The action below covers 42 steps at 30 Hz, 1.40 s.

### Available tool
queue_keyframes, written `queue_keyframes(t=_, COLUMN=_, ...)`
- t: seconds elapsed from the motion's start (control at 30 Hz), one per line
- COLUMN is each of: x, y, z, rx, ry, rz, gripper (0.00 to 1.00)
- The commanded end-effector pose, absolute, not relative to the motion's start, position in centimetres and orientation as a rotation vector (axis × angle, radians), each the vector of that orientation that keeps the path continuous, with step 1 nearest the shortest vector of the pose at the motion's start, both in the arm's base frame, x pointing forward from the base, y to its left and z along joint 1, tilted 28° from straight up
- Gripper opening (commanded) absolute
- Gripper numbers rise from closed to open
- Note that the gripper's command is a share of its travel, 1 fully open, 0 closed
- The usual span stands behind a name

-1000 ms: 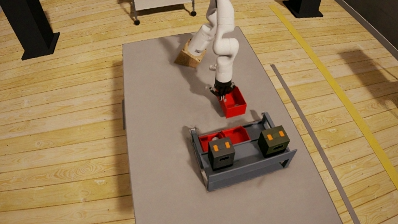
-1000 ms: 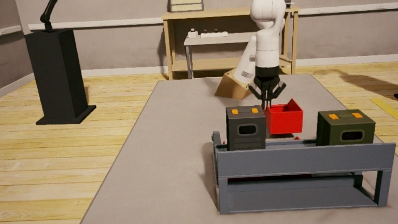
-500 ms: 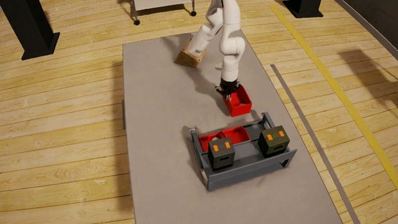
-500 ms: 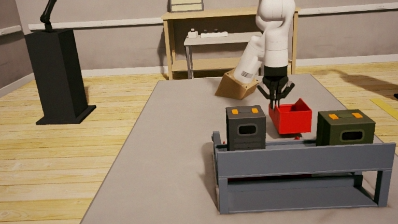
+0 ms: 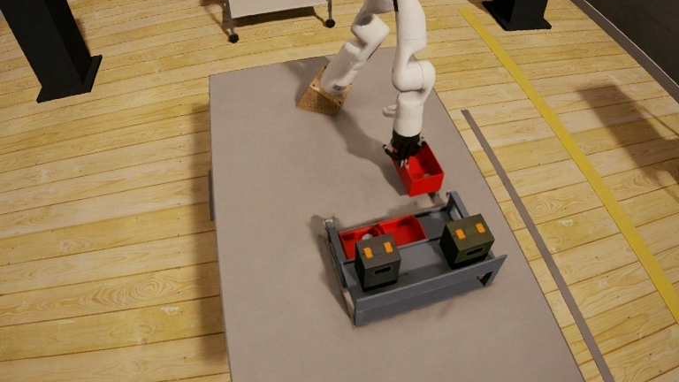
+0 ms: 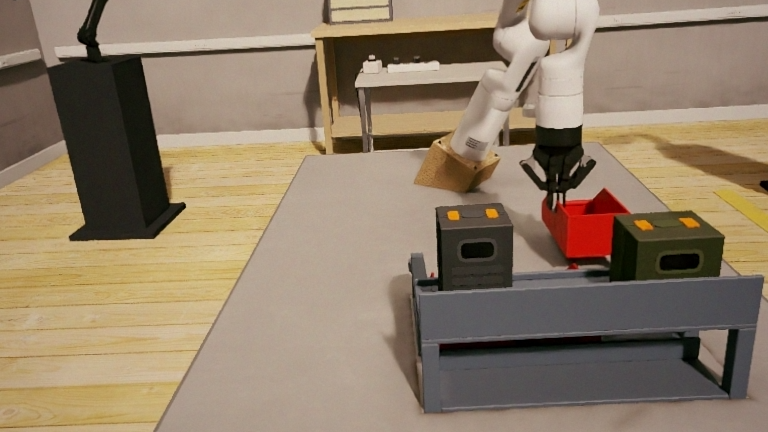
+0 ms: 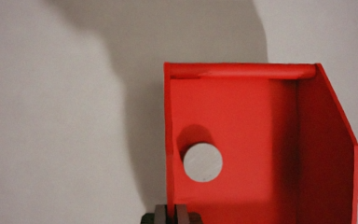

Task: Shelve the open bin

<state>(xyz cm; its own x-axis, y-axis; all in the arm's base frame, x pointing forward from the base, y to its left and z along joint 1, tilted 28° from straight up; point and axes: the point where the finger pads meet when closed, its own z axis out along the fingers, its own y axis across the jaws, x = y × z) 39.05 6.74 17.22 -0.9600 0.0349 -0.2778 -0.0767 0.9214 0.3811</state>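
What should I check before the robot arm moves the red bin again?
1. Fingers pinching the red bin's side wall: ok.
2. Round part inside: ok.
3. Open spot on the shelf, beside the other bins: ok.
4. Red bin inside that spot: not ok, it's outside.
5. Enough room under the board: cannot tell.
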Motion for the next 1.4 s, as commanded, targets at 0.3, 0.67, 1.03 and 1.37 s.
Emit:
queue_keyframes(t=0.3, x=39.13, y=6.90, z=17.38, rx=-0.033, ry=2.799, rz=0.569, gripper=0.10)
queue_keyframes(t=0.67, x=39.12, y=6.72, z=17.29, rx=-0.033, ry=2.799, rz=0.569, gripper=0.10)
queue_keyframes(t=1.03, x=39.15, y=6.41, z=17.19, rx=-0.033, ry=2.799, rz=0.569, gripper=0.10)
queue_keyframes(t=1.37, x=39.16, y=6.16, z=17.08, rx=-0.033, ry=2.799, rz=0.569, gripper=0.10)
